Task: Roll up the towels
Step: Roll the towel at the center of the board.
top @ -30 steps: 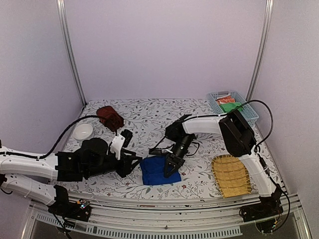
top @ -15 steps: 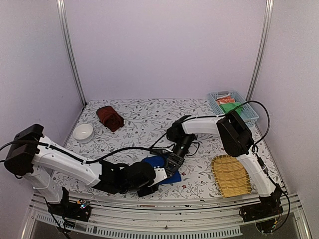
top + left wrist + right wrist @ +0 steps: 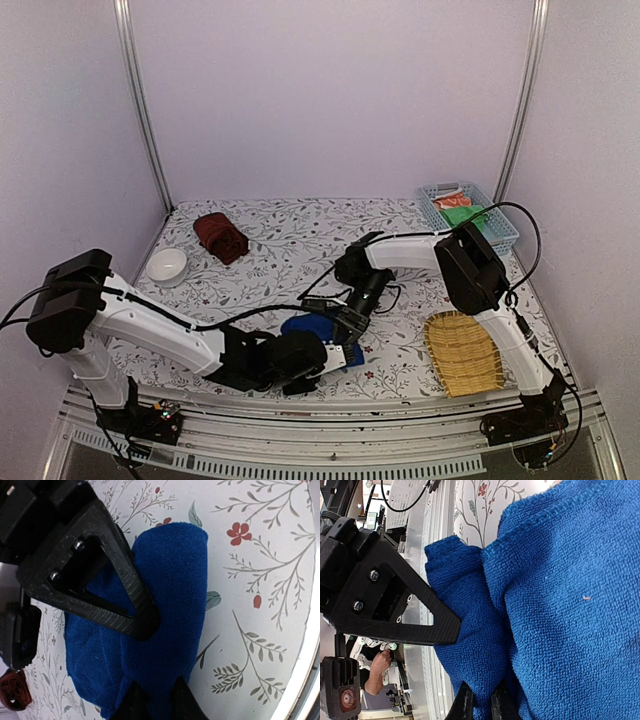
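The royal blue towel (image 3: 308,326) lies bunched near the table's front middle, mostly covered by both grippers. My left gripper (image 3: 335,350) reaches it from the front. In the left wrist view, my left gripper (image 3: 157,700) is shut on a fold of the blue towel (image 3: 170,595). My right gripper (image 3: 348,322) comes in from behind. In the right wrist view, my right gripper (image 3: 481,705) pinches another fold of the blue towel (image 3: 570,605). The dark reddish-brown towel (image 3: 221,237) sits as a bundle at the back left, with neither gripper near it.
A white bowl (image 3: 166,266) stands at the left. A blue basket (image 3: 478,206) at the back right holds a green cloth and an orange-red cloth. A woven tray (image 3: 462,352) lies at the front right. The table's front rail runs just in front of my left gripper.
My left arm has swung from the left side round to the front of the blue towel and closed on it. The towel has bunched up smaller. My right gripper has stayed put.
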